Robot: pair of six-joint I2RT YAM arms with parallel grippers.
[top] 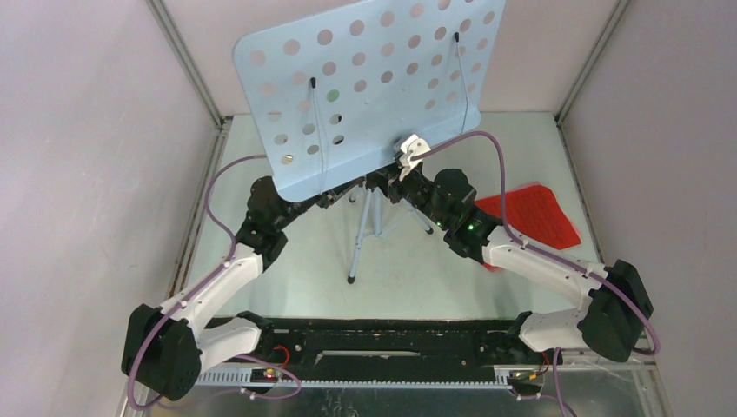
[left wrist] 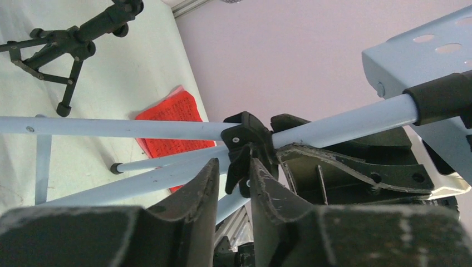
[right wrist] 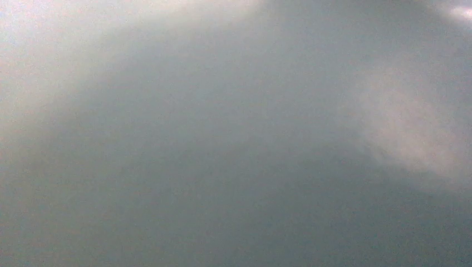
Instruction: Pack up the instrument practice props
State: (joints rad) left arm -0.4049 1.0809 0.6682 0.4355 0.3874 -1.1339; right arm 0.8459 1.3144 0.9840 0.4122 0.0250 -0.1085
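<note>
Robot lab test cell, not a home or a shop. The table (top: 287, 287) was boxed in on its far side and both flanks by plain pale wall panels (top: 78, 130) set in aluminium posts (top: 187, 65). At the table's near edge a black mounting rail (top: 391, 334) carried two robot arms (top: 217, 295), with a slotted cable duct (top: 382, 375) just outside it. Purple cables (top: 217, 187) looped above the table.

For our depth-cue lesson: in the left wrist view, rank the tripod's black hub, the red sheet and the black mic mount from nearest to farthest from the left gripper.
1. Hub, right inside the left gripper.
2. Mic mount, top left, beyond.
3. Red sheet, centre left, lying flat farthest back.
</note>
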